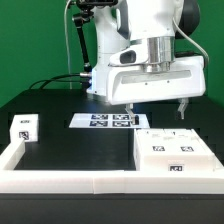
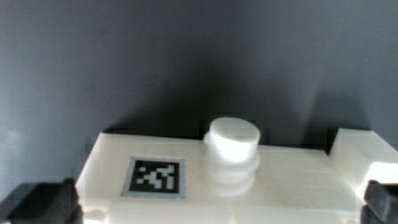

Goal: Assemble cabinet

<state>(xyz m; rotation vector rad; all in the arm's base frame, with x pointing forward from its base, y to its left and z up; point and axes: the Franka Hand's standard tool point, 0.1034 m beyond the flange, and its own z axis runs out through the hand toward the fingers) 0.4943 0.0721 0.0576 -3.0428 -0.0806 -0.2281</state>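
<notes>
The black table (image 1: 60, 100) is fenced at the front by a low white wall (image 1: 60, 178). The arm (image 1: 150, 40) reaches down over the exterior view's right side.

Below it lies the cabinet (image 1: 175, 152), a broad white plastic piece with tagged faces. It sits flat on the table at the exterior view's right, close against the wall. It looks stiff and light, with smooth, likely slippery faces. Its width looks too great to span, so I judge an edge, a thin wall or the peg the better place to pinch.

The wrist view shows its rear face (image 2: 178, 175) with one tag (image 2: 155, 177) and a short round peg (image 2: 231, 145) sticking out from it. Whether the body's hollow faces up I cannot tell, and nothing can be seen lying inside it.

The marker board (image 1: 108, 120) lies mid-table, apart from the cabinet. A small white block (image 1: 22, 126) with two tags stands well apart at the exterior view's left, near the wall.

The gripper (image 1: 158, 106) hovers just above the cabinet with its fingers (image 2: 36, 203) spread wide. One shows at each lower corner of the wrist view, and they hold nothing.
</notes>
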